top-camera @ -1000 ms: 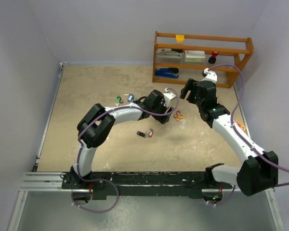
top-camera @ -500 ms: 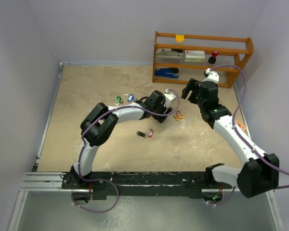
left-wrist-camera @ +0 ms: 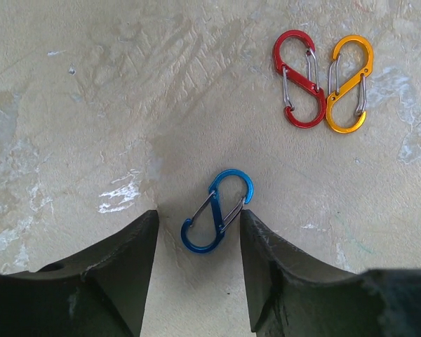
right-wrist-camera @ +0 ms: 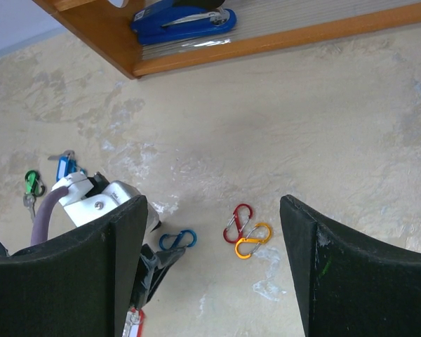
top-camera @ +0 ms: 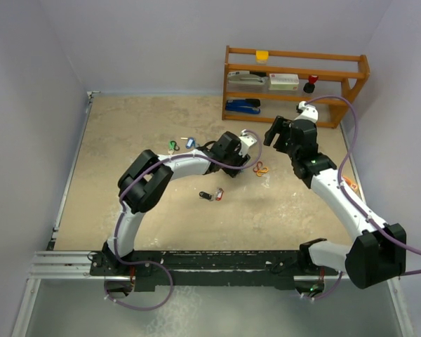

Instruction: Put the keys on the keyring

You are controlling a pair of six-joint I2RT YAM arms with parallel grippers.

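On the far right of the table (top-camera: pixel 126 140) we see a shelf (top-camera: pixel 295 77). Our left gripper (left-wrist-camera: pixel 198 219) stands open, a blue clip (left-wrist-camera: pixel 217 210) lying loose between its jaws; our right gripper (right-wrist-camera: pixel 210 210) hangs wide open, empty. A green key (top-camera: pixel 173 146) and blue key (top-camera: pixel 190 142) lie left of the left gripper, a black key (top-camera: pixel 205 195) and red key (top-camera: pixel 219 194) nearer.

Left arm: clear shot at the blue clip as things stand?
Probably yes. The left gripper has its jaws open with the blue clip lying flat between them, nothing over it. The red clip and orange clip lie together, apart from the blue one.
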